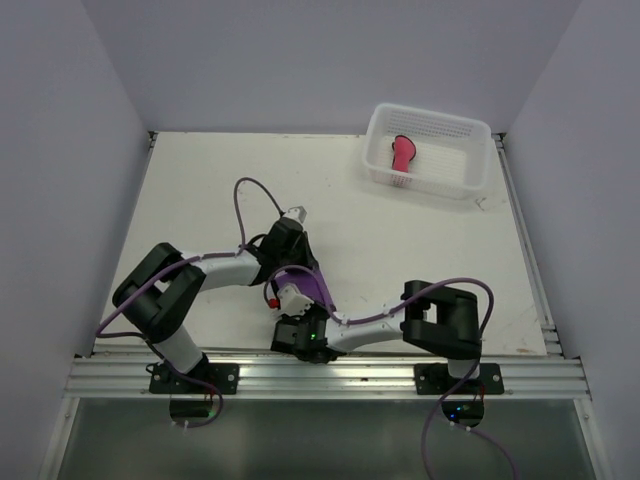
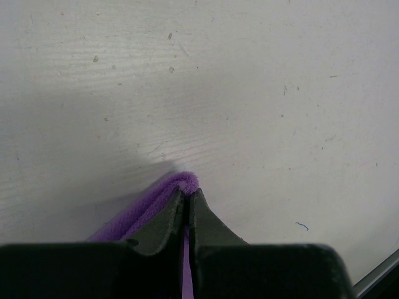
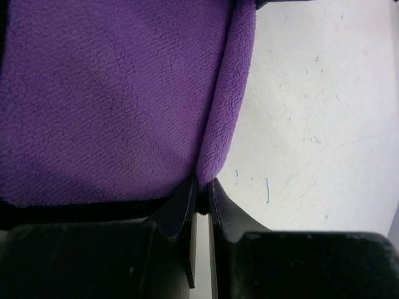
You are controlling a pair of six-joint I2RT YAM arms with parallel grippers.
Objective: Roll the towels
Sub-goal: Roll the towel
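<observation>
Towel, the purple one (image 1: pixel 305 288), lies stretched between both tools, left tool (image 2: pixel 188 200) and right tool (image 3: pixel 202 184) each clamped on an edge, probably neighbouring corners.

- White perforated plastic basket (image 1: pixel 470 150), upper right of the overhead frame, on the tabletop.
- White tabletop (image 1: pixel 200 200), scuffed and speckled.
- Aluminium rail (image 1: pixel 330 378) along the bottom edge.
</observation>
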